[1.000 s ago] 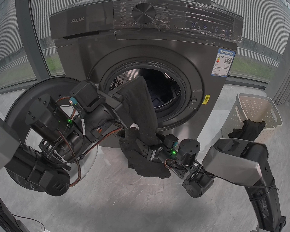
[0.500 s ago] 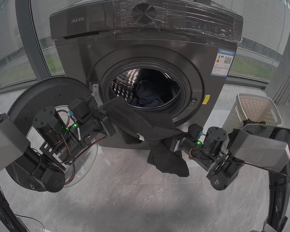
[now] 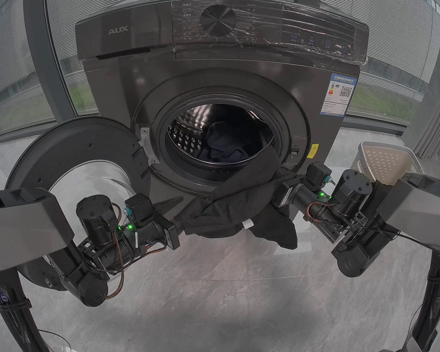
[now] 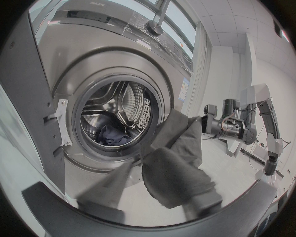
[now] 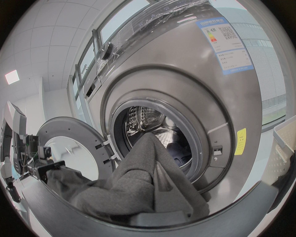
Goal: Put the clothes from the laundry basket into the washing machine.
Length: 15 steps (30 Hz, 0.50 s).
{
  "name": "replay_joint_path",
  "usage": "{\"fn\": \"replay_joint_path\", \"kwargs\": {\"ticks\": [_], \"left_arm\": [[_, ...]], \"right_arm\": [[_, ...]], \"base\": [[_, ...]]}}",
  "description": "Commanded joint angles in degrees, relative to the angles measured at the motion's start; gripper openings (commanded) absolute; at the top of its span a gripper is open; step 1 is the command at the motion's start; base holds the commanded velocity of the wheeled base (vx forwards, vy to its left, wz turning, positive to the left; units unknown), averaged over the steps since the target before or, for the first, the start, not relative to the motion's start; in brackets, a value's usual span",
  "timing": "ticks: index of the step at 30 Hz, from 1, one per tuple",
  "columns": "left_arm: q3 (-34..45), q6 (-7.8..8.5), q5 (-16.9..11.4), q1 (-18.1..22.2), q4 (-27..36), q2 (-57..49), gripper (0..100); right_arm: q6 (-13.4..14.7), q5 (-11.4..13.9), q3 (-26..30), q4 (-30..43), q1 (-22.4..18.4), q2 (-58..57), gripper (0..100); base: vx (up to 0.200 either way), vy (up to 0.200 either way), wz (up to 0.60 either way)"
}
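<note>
The left claw [image 3: 178, 214] was up by the round hole of the washing machine [image 3: 220, 78] a second ago, and the black cloth [image 3: 233, 206] hung down from it. The right claw [image 3: 280, 187] was low, in the middle. Now the two arms have pulled apart. The left claw has dropped down and out to the left, in front of the open door [image 3: 78, 146]. The right claw has gone up and to the right, near the laundry basket [image 3: 389, 160].

The black cloth is now stretched between the two claws, just below the hole and outside the machine. A loose flap hangs down near the right claw, above the grey floor [image 3: 220, 302]. The cloth no longer covers the hole, so dark blue clothes [image 3: 224, 140] can be seen lying in the shiny drum.

The left claw is released, with its two fingers spread wide, and the cloth lies over one finger [image 4: 200, 197]. The right claw is grasping the other end of the cloth.

The machine has silver letters on its top left corner [image 3: 118, 31]. A blue and white sticker [image 3: 339, 94] with coloured bars and a square code sits on its front at the upper right. A small yellow sticker [image 3: 312, 151] is beside the hole. The print on both is too small to read. Clear plastic wrap [image 3: 270, 27] covers the panel with the big knob [image 3: 218, 19].
</note>
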Motion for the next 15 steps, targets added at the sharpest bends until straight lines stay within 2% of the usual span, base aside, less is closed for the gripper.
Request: {"fn": "replay_joint_path", "kwargs": {"ticks": [1, 3, 6, 8, 12, 13, 14, 15], "left_arm": [[5.05, 0.09, -0.30, -0.34, -0.23, 1.17, 100], [7.33, 0.35, -0.65, -0.61, -0.32, 1.26, 100], [11.99, 3.25, -4.78, -0.34, -0.32, 1.52, 100], [12.96, 4.31, -7.15, -0.26, -0.32, 1.26, 100], [15.07, 6.06, -12.42, -0.96, -0.32, 0.55, 100], [15.24, 6.15, -12.78, -0.96, -0.32, 0.47, 100], [15.86, 7.91, -16.03, -1.31, -0.32, 0.20, 100], [15.50, 8.09, -16.73, -1.49, -0.32, 0.29, 100]], "right_arm": [[-0.03, 0.02, -0.78, -0.03, -1.11, -1.06, 0], [0.14, 0.02, -1.22, -0.03, -1.72, -1.06, 0], [0.41, 0.02, -3.59, -0.03, -2.78, -0.45, 0], [0.41, 0.02, -4.65, -0.03, -2.86, -0.27, 0], [0.49, -0.33, -5.09, -0.03, -0.58, -0.18, 0], [0.49, -0.42, -5.09, -0.03, -0.40, -0.18, 0], [0.76, -0.68, -5.09, -0.03, 1.09, -0.27, 0], [0.84, -0.77, -5.00, -0.03, 1.79, -0.36, 0]], "base": [[0.000, 0.000, 0.00], [0.000, 0.000, 0.00], [0.000, 0.000, 0.00], [0.000, 0.000, 0.00], [0.000, 0.000, 0.00], [0.000, 0.000, 0.00], [0.000, 0.000, 0.00], [0.000, 0.000, 0.00]]}}
